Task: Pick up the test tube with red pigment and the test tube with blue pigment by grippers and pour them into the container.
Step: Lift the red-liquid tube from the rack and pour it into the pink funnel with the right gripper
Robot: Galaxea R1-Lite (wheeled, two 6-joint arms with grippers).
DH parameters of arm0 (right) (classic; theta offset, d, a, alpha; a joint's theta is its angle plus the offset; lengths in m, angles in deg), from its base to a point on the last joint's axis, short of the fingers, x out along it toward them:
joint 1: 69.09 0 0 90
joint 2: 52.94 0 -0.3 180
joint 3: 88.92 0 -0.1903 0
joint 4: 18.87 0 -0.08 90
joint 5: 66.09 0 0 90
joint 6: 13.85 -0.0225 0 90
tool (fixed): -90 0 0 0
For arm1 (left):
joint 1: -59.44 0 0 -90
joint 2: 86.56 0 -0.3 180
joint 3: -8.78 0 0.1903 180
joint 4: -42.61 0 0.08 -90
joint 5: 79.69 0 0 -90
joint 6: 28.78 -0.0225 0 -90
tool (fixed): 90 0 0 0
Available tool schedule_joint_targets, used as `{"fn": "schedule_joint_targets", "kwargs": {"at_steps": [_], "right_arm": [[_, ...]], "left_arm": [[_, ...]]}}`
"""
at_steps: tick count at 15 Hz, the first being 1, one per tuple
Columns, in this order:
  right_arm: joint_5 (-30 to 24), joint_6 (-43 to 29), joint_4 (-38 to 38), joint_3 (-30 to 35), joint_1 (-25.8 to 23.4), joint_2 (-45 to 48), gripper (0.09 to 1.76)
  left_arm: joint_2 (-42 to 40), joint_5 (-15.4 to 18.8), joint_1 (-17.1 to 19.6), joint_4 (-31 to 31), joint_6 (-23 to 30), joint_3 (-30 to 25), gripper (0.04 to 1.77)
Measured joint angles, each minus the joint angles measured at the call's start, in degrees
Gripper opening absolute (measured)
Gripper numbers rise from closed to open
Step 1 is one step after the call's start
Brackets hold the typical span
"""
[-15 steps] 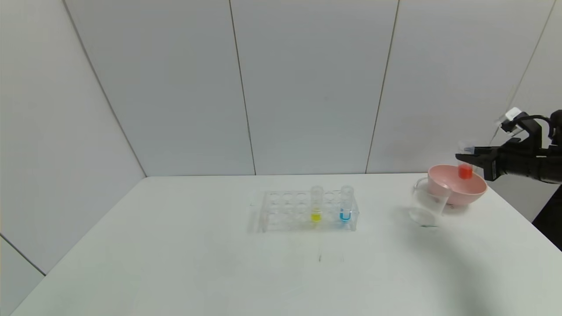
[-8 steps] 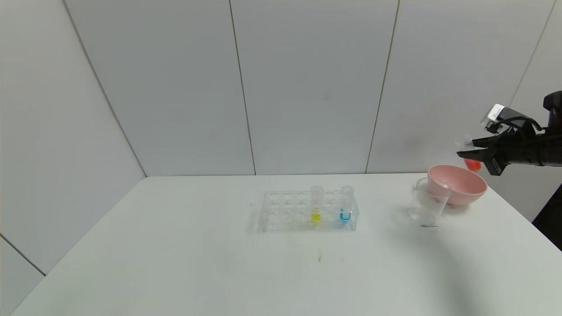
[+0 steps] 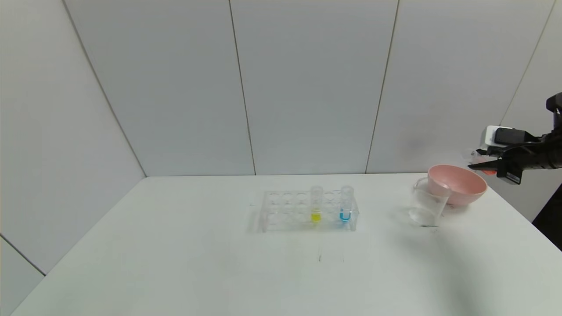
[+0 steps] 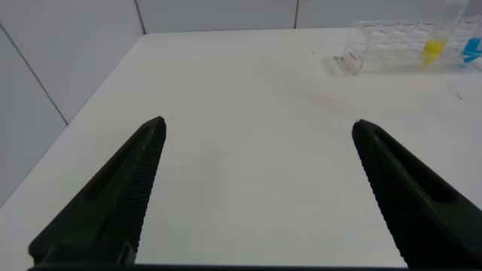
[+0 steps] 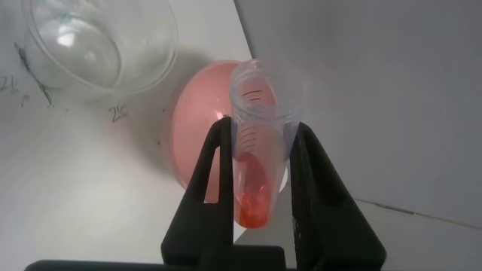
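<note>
Right gripper (image 3: 476,165) is clamped on the test tube with red pigment (image 5: 254,147), tipped near-horizontal above the pink bowl (image 3: 462,186), mouth aimed toward the container (image 3: 428,204) just beyond; left gripper (image 4: 256,188) sits spread apart, far off.

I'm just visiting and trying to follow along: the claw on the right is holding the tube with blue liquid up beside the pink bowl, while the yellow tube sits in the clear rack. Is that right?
Not quite. The right gripper holds the test tube with red pigment, as the right wrist view shows. The test tube with blue pigment stands in the clear rack beside the yellow tube. The pink bowl part is right.
</note>
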Motion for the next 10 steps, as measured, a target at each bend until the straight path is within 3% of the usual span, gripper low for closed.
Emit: {"fn": "schedule_joint_targets", "kwargs": {"at_steps": [3,10], "right_arm": [[3.56,2.41,3.36,-1.27,1.28,0.00,0.50],[7.85,4.39,21.38,-10.89,4.86,-0.99,0.50]], "left_arm": [[0.00,0.00,0.00,0.00,0.00,0.00,1.76],[0.00,0.00,0.00,0.00,0.00,0.00,1.76]]}}
